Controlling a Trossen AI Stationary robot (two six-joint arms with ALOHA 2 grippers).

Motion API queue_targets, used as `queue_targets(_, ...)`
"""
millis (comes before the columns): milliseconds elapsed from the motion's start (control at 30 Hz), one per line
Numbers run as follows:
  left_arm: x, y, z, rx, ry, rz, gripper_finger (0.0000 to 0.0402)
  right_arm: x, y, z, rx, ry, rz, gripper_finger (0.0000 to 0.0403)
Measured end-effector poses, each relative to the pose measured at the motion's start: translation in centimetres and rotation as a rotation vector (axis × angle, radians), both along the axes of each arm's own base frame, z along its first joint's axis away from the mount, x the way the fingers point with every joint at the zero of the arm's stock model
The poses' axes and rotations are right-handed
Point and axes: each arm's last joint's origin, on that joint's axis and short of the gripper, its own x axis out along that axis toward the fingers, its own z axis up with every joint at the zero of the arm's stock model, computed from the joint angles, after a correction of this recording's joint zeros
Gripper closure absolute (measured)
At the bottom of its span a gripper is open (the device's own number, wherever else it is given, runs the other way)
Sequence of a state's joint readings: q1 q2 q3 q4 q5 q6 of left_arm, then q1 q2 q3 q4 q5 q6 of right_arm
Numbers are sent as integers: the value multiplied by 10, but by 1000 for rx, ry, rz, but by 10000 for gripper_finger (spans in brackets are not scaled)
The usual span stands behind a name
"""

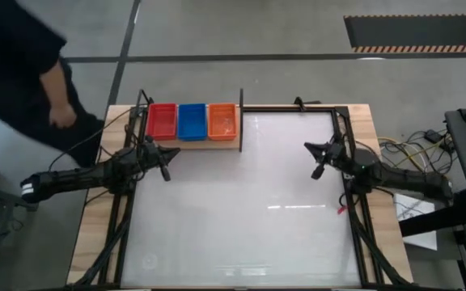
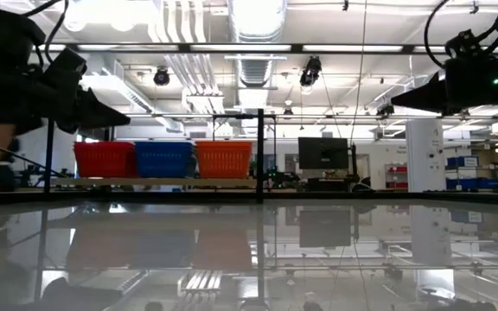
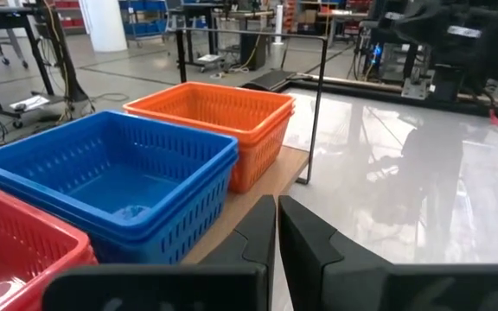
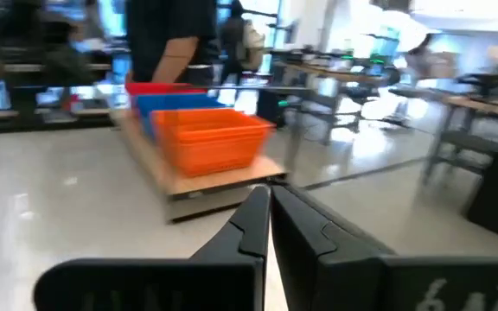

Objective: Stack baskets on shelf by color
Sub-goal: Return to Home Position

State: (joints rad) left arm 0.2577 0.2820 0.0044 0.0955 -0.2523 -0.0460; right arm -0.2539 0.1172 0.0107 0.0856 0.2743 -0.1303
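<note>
Three stacks of baskets sit side by side on the shelf (image 1: 192, 144) at the upper left of the high view: the red stack (image 1: 162, 120), the blue stack (image 1: 191, 121), and the orange stack (image 1: 222, 120) beside the post (image 1: 241, 120). The left gripper (image 1: 171, 153) hangs just below them over the worktop (image 1: 241, 218), the right gripper (image 1: 311, 150) at centre right. Both pairs of fingers are pressed together and empty. The left arm is at rest; only the right arm is still moving.

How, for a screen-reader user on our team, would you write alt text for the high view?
Top-down: red baskets, blue baskets and orange baskets sit in a row on a wooden shelf at the upper left of the white table. Two dark arms flank it, left tool and right tool shut and empty.
</note>
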Motion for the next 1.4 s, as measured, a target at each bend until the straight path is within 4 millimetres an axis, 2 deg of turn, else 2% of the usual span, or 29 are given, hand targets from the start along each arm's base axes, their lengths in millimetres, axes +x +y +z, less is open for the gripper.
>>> queue_targets(200, 1, 0, -1, -4, 14, -1, 401, 10, 29, -5, -6, 95, 140, 394)
queue_targets(400, 1, 0, -2, -7, 25, -4, 401, 14, 43, -12, -13, 171, 280, 394)
queue_targets(1400, 2, 0, -4, -10, 36, -5, 401, 16, 44, -14, -15, 203, 288, 394)
